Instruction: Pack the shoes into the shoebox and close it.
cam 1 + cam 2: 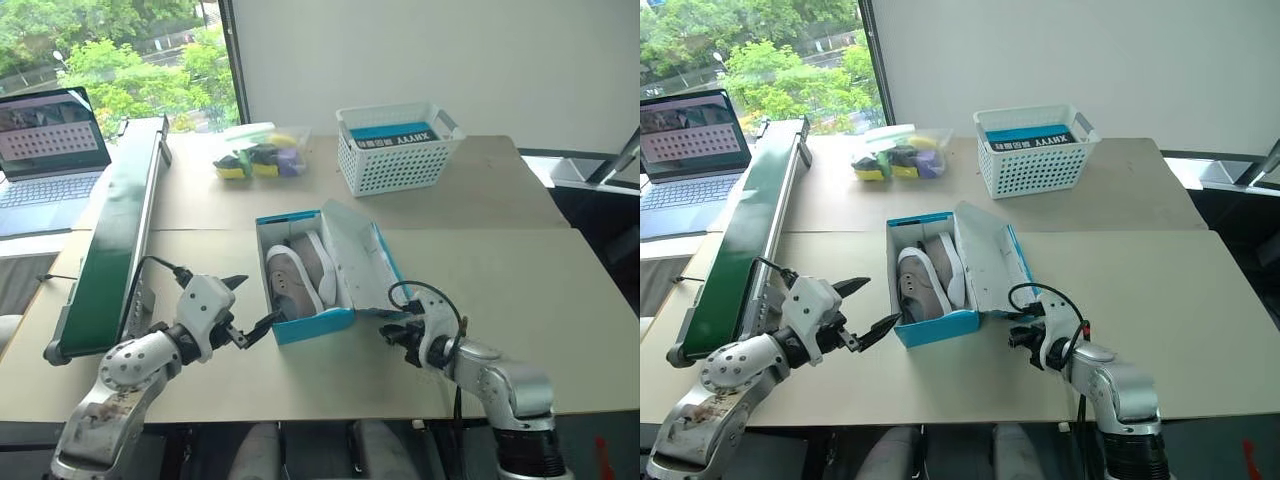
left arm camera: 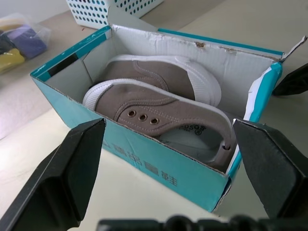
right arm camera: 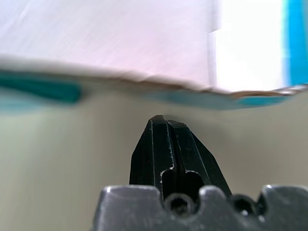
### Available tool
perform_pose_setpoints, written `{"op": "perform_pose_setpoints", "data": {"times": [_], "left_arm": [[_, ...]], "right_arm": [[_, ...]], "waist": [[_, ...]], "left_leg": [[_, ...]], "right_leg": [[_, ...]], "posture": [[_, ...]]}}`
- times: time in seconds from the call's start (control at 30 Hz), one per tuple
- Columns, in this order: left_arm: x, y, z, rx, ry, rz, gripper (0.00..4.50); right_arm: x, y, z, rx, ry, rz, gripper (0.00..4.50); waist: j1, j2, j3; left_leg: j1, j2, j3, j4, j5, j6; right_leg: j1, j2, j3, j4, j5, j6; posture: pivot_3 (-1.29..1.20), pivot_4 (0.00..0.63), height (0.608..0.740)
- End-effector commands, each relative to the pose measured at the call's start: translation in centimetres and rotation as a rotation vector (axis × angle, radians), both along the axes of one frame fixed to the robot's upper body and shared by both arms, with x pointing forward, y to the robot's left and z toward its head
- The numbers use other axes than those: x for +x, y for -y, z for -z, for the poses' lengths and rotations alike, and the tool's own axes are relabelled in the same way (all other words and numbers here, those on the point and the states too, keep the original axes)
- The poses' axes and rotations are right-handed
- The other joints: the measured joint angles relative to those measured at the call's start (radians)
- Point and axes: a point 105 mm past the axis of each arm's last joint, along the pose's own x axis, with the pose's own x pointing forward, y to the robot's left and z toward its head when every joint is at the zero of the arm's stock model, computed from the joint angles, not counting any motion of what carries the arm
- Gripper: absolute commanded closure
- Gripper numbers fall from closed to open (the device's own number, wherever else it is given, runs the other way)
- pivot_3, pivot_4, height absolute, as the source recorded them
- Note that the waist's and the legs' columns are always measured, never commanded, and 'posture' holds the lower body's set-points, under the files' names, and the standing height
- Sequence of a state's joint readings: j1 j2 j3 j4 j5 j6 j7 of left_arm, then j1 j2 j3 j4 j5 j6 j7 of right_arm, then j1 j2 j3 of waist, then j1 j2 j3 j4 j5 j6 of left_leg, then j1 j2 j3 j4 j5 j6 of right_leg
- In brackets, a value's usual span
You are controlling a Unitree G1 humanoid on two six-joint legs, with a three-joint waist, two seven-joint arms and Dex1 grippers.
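Note:
The bright blue shoebox (image 1: 312,325) stands open in the middle of the table. Its hinged lid (image 1: 355,255) leans up and out to the right, white side showing. Both grey-beige shoes (image 1: 292,280) lie side by side inside, and they are seen close up in the left wrist view (image 2: 163,103). My left gripper (image 1: 252,305) is open, its fingers spread just off the box's front left corner and empty. My right gripper (image 1: 392,333) is shut on nothing. It sits low over the table by the lid's front edge, and its tip (image 3: 163,120) lies just under that edge.
A white lattice basket (image 1: 397,150) stands at the back right and a clear bag of coloured items (image 1: 258,155) at the back centre. A long green conveyor (image 1: 120,235) runs along the left side, with a laptop (image 1: 50,150) beyond it. Bare tabletop (image 1: 500,290) lies right of the box.

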State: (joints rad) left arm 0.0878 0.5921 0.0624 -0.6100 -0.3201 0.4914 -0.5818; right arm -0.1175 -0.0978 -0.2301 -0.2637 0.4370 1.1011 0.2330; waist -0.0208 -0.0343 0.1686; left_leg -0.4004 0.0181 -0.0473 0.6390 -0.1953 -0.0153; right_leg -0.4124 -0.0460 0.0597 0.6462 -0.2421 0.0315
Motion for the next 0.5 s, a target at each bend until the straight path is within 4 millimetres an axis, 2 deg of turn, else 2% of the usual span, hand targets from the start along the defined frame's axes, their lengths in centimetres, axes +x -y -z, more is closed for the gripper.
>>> {"op": "perform_pose_setpoints", "data": {"times": [0.03,0.1,0.23,0.33,0.4,0.47,0.5], "left_arm": [[0.1,0.4,-0.4,-0.005,0.012,0.025,0.00],[0.1,0.4,-0.5,-0.006,0.013,0.028,0.00],[0.2,0.5,-0.6,-0.005,0.016,0.031,0.00],[0.1,0.5,-0.6,-0.005,0.017,0.032,0.00],[0.1,0.5,-0.6,-0.004,0.020,0.029,0.00],[0.2,0.5,-0.7,-0.004,0.022,0.026,0.00],[0.2,0.4,-0.7,-0.004,0.024,0.020,0.00]], "right_arm": [[1.1,0.4,-0.4,0.305,-0.001,0.179,4.45],[2.1,0.9,-0.8,0.442,0.027,0.271,4.45],[3.0,1.4,-1.7,0.565,0.071,0.347,4.45],[3.6,0.5,-4.2,0.763,0.163,0.328,4.45],[3.7,-0.6,-6.6,0.889,0.241,0.253,4.45],[3.6,-1.2,-8.1,0.957,0.288,0.195,4.45],[3.2,-1.8,-10.2,1.026,0.358,0.112,4.45]], "waist": [[-0.004,0.000,0.000],[-0.013,0.000,0.000],[-0.022,0.001,0.001],[-0.026,0.002,0.001],[-0.026,0.003,0.002],[-0.026,0.004,0.002],[-0.026,0.004,0.002]], "left_leg": [[0.001,0.000,0.000,0.000,0.000,0.000],[0.002,0.001,0.000,0.000,0.000,0.000],[0.003,0.001,0.000,-0.001,0.000,0.000],[0.003,0.001,0.000,-0.004,0.000,0.000],[0.002,0.001,0.001,-0.005,0.000,0.000],[0.001,0.001,0.001,-0.006,0.000,0.000],[0.001,0.001,0.001,-0.006,0.000,0.000]], "right_leg": [[0.001,0.000,0.000,0.000,0.000,0.000],[0.003,0.001,0.000,-0.001,0.000,0.000],[0.005,0.001,0.000,-0.003,0.000,0.000],[0.003,0.001,0.001,-0.003,0.000,-0.001],[0.001,0.001,0.002,-0.002,0.000,-0.001],[0.000,0.001,0.002,-0.002,0.000,-0.001],[-0.001,0.001,0.003,-0.002,0.000,-0.001]], "posture": [[0.00,0.150,0.735],[0.00,0.150,0.735],[0.00,0.150,0.735],[0.00,0.150,0.735],[0.00,0.150,0.735],[0.00,0.150,0.735],[0.00,0.150,0.735]]}}
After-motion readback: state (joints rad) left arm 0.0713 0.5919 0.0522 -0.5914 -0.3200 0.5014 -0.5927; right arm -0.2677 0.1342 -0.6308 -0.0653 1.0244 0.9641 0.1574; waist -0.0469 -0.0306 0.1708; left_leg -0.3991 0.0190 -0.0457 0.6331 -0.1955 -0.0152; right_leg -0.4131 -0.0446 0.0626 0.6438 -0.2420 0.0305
